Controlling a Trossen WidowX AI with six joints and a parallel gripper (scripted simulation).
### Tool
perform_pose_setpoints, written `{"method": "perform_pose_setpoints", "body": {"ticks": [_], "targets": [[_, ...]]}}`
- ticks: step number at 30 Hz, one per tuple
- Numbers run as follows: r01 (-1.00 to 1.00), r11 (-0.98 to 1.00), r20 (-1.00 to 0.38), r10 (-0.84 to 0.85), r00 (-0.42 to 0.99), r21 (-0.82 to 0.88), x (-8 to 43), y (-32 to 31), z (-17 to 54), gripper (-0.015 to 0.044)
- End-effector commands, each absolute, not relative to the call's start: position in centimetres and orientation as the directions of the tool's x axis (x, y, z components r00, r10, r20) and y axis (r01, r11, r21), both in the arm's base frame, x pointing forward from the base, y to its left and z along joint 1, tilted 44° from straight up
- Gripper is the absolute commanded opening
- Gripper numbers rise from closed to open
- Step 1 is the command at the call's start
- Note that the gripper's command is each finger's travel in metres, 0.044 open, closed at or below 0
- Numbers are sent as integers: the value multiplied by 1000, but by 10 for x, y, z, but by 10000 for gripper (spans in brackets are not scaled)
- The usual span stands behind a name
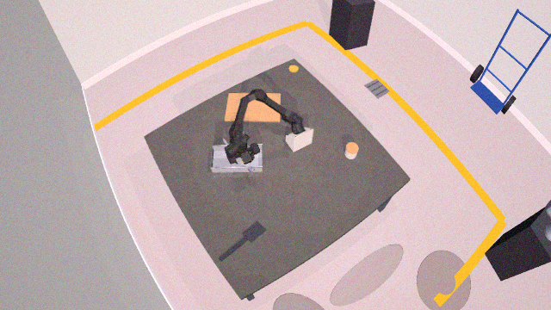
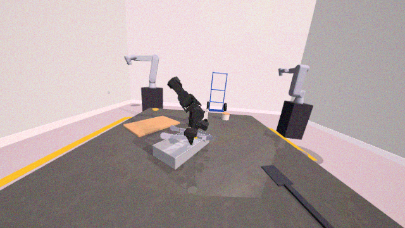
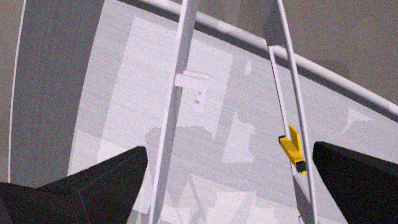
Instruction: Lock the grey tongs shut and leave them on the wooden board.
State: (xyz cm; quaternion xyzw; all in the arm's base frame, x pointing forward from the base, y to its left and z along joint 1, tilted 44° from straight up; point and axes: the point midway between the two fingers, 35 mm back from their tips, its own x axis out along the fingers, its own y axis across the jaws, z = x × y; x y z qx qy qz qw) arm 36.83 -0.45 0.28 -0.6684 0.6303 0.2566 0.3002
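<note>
The grey tongs (image 2: 166, 136) (image 3: 171, 115) lie open across the roasting tin (image 1: 221, 170) (image 2: 164, 156) (image 3: 50, 90). In the exterior view their spread ends reach out past the tin on the board's side. In the wrist view their arms converge toward the top, and a small yellow piece (image 3: 291, 150) sits by the right arm. My gripper (image 1: 241, 161) (image 2: 197, 134) (image 3: 230, 152) is open over the tin, with one fingertip outside each tongs arm and nothing gripped. The wooden board (image 1: 267, 113) (image 2: 152, 126) bears nothing. The hinge is not clear.
A cream block (image 1: 299, 139) stands at the arm's base. A white cup with an orange top (image 1: 351, 151) (image 2: 225, 116) stands beyond it. A yellow disc (image 1: 294, 68) (image 2: 155, 109) lies near the table's far corner. A dark spatula (image 1: 254, 232) (image 2: 276, 175) lies on the other side of the tin.
</note>
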Motion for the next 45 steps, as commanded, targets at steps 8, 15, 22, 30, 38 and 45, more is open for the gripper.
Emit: {"method": "perform_pose_setpoints", "body": {"ticks": [8,15,22,30,38,45], "targets": [[-997,-24,-720,-690,72,-76,367,-10,-2,361],[-997,-24,-720,-690,72,-76,367,-10,-2,315],[-997,-24,-720,-690,72,-76,367,-10,-2,268],[-997,-24,-720,-690,72,-76,367,-10,-2,215],[-997,-24,-720,-690,72,-76,367,-10,-2,161],[-997,-24,-720,-690,72,-76,367,-10,-2,115]]}}
